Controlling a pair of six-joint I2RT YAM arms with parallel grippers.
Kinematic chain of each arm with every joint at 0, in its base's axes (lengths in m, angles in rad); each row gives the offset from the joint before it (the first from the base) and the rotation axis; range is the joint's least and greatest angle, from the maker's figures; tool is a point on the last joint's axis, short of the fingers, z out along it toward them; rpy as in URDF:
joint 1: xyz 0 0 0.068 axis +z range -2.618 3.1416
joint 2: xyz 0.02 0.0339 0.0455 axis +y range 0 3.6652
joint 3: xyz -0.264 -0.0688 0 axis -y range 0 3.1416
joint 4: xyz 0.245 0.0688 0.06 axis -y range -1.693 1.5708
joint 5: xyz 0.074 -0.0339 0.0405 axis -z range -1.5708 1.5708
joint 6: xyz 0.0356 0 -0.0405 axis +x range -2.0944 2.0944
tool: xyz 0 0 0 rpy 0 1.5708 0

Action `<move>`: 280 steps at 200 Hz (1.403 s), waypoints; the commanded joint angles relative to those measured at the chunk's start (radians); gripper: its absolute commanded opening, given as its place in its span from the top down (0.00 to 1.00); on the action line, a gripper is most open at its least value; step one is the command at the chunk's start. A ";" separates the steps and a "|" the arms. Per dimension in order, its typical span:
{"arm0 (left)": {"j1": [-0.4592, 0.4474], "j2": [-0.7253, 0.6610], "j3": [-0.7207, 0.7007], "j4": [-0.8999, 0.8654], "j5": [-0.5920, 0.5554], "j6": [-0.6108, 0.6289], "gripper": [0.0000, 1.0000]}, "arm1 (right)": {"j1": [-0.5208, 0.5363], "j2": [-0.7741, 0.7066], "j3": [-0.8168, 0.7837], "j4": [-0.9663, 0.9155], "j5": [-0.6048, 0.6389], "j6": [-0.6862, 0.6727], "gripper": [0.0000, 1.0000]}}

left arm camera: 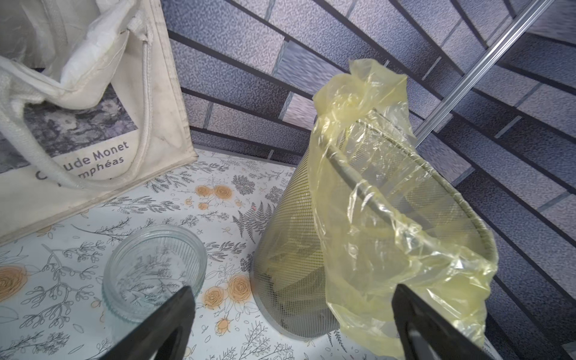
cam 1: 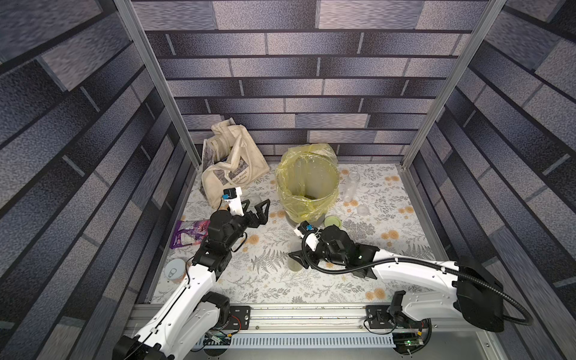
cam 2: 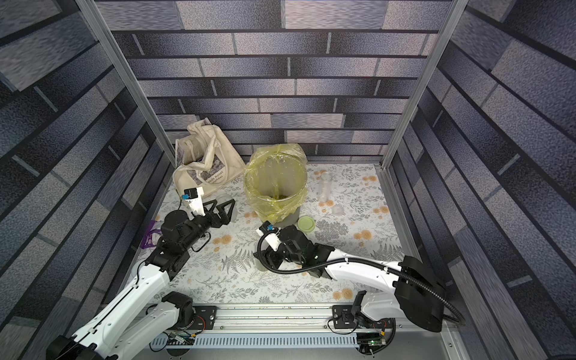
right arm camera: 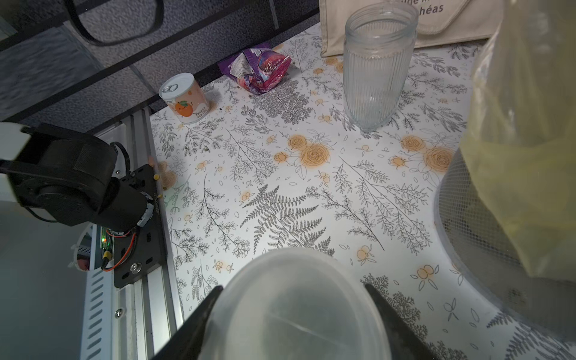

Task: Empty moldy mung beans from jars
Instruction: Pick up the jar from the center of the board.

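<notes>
**R arm grips a jar; L arm moving by the empty ribbed jar**

R pincer (right arm camera: 293, 286) is clamped on a cloudy round jar (right arm camera: 296, 324), one finger each side of the wall. It's mid-bench (cam 1: 265, 280), on the near side of the bin (cam 1: 324, 177). The side grip prob. leaves the mouth free for tipping over the rim. Can't tell if the jar rests on the bench or is just off it.

L pincer (cam 1: 257, 204) is wide apart and holds nothing. It's moving just beside the ribbed jar (left arm camera: 152, 268), which stands upright and empty betw. the tote bag (cam 1: 230, 162) (far L corner) and the bin. My read: L is on its way to the bin to take its rim.

The beans (cam 1: 307, 196) are a dark olive patch at the bottom of the bin, by the middle of the far edge. The yellow liner (left arm camera: 405, 237) is folded over the rim, presumably to catch spill.

Slim jar (cam 1: 351, 186) is near the bin, toward the far R corner, and looks empty. Green lid (cam 1: 333, 222) lies flat at the bin's foot, so it's off its jar. Small clear piece (cam 1: 363, 210) near it: lid or short jar, can't tell.

View notes:
- **Top views:** only these look into the bin and show the beans. The round jar reads greenish there, so maybe beans inside; unconfirmed.
- **R wrist:** shows grip contact and the cloudy wall, but contents aren't readable. Also shows the tin can (right arm camera: 184, 98) and snack packet (right arm camera: 258, 70) along the L edge; not part of the job.
- **L wrist:** shows the ribbed jar's clean inside and the bin's mesh wall.
</notes>
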 commanded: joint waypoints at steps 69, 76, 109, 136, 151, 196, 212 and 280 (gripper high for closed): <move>0.006 -0.073 0.101 -0.092 0.095 0.067 0.00 | -0.112 -0.102 0.465 -0.424 0.000 -0.067 0.57; 0.006 -0.077 0.113 -0.103 0.108 0.068 0.00 | -0.122 -0.102 0.503 -0.450 -0.002 -0.080 0.57; -0.010 -0.093 0.163 -0.133 0.165 0.089 0.00 | -0.175 -0.065 0.695 -0.567 -0.022 -0.090 0.57; -0.024 -0.089 0.212 -0.156 0.220 0.110 0.00 | -0.200 -0.023 0.822 -0.627 -0.015 -0.116 0.56; -0.040 -0.069 0.233 -0.145 0.275 0.124 0.00 | -0.226 0.011 0.900 -0.675 -0.016 -0.110 0.56; -0.150 0.034 0.285 -0.139 0.214 0.233 0.00 | -0.306 0.116 1.096 -0.760 -0.062 -0.082 0.56; -0.154 0.084 0.310 -0.114 0.253 0.237 0.00 | -0.338 0.141 1.128 -0.770 -0.103 -0.045 0.56; -0.243 0.338 0.483 -0.019 0.339 0.299 0.00 | -0.359 0.143 1.090 -0.707 -0.149 0.032 0.57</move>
